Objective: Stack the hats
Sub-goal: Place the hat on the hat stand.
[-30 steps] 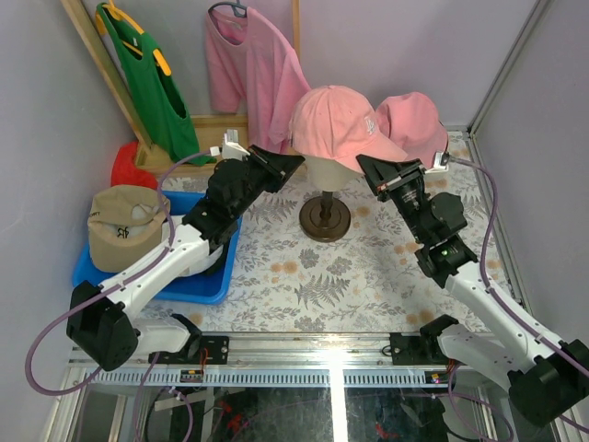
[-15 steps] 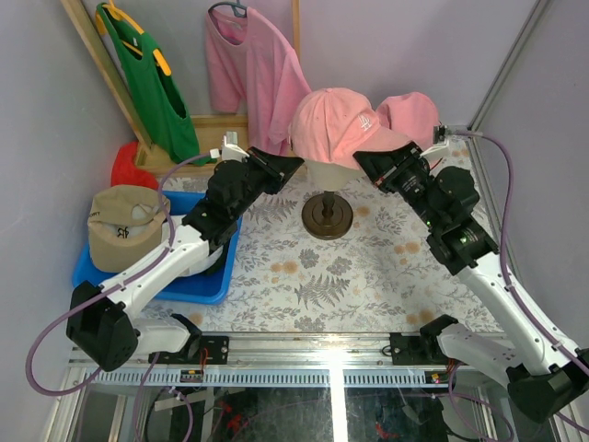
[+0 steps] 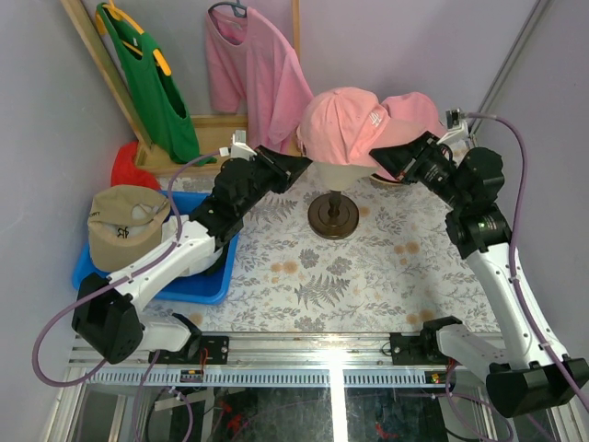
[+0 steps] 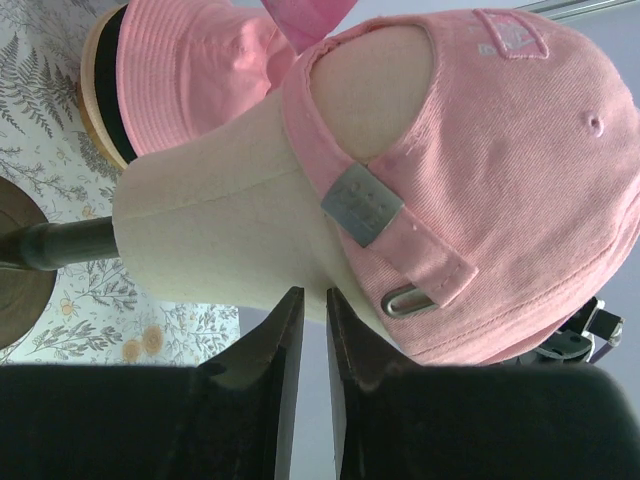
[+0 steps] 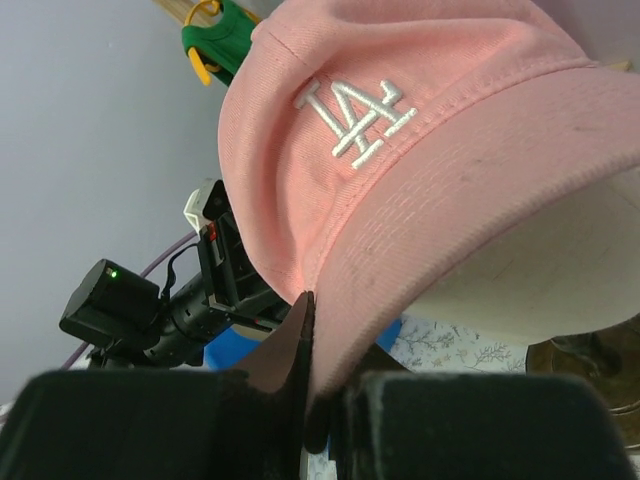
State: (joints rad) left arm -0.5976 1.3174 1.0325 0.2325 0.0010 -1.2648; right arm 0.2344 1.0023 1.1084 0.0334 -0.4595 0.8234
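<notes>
First, note that the right gripper (image 5: pixel 318 335) pinches the brim of the pink cap (image 3: pixel 342 124): in the right wrist view the brim edge runs down between its dark fingers, and the fabric hides most of one finger. The cap sits on the mannequin head (image 3: pixel 337 175) at the far middle of the table (image 3: pixel 304 276); the overhead view shows you only a pale strip of the head below the crown. The left gripper (image 4: pixel 312 295) is at the back of the head, its jaws pressed almost together with a thin slit between them and nothing visible in that slit. Its tips lie just beside the neck and the rear strap (image 4: pixel 430 270), and you cannot tell whether they touch either. Only the left wrist view shows you the strap's metal buckle (image 4: pixel 405 297) and grey tab (image 4: pixel 362 203); a stitched patch at the top edge of that view is cut off and unreadable. You can read the white embroidered "LA" (image 5: pixel 355 118) on the cap front only in the right wrist view. The pink bucket hat (image 3: pixel 416 109) lies behind and right of the cap, partly hidden by it and by the right arm; it rests on a tan-brimmed hat with a black band. The tan cap (image 3: pixel 124 226) lies in the blue bin (image 3: pixel 198 285) at the left; its dark lettering is too small to read.
</notes>
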